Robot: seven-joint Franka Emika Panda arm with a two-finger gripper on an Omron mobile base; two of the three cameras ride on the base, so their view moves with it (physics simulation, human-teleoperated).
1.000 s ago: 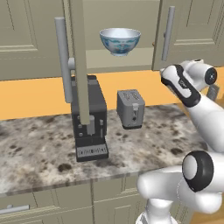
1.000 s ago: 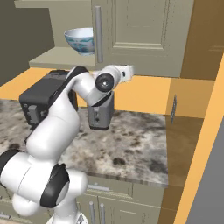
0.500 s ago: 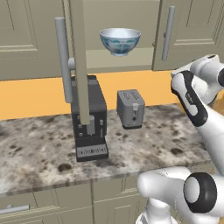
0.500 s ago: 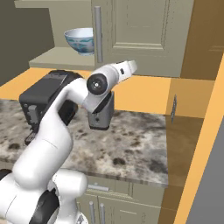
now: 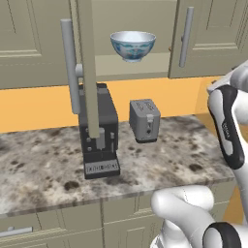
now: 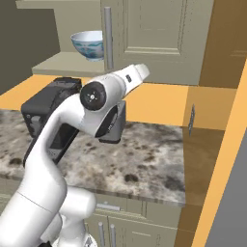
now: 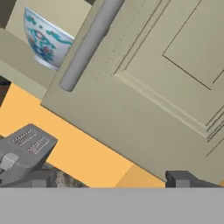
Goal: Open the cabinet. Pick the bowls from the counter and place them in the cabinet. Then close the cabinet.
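Note:
A white and pale-blue bowl [image 5: 133, 45] [image 6: 89, 44] [image 7: 43, 40] stands upright on the lower shelf of the cabinet [image 5: 213, 29]. The cabinet's left door [image 5: 88, 68] is swung out and seen edge-on. Its right door [image 6: 154, 38] [image 7: 153, 87] is shut, with a silver bar handle [image 7: 89, 43]. My gripper [image 7: 113, 179] is open with nothing between its fingertips. It is in front of the shut right door, right of the bowl and apart from it. The granite counter [image 5: 169, 150] [image 6: 144, 159] lies below.
A black coffee machine [image 5: 99, 135] [image 6: 48, 116] stands on the counter under the open door. A grey toaster [image 5: 144, 120] [image 7: 22, 148] is beside it. My white arm [image 5: 227, 126] [image 6: 91, 111] rises over the counter's right part. An orange side wall [image 6: 226, 120] closes the right end.
The arm has swung right and lower, away from the open side of the cabinet. The bowl stays still on the shelf.

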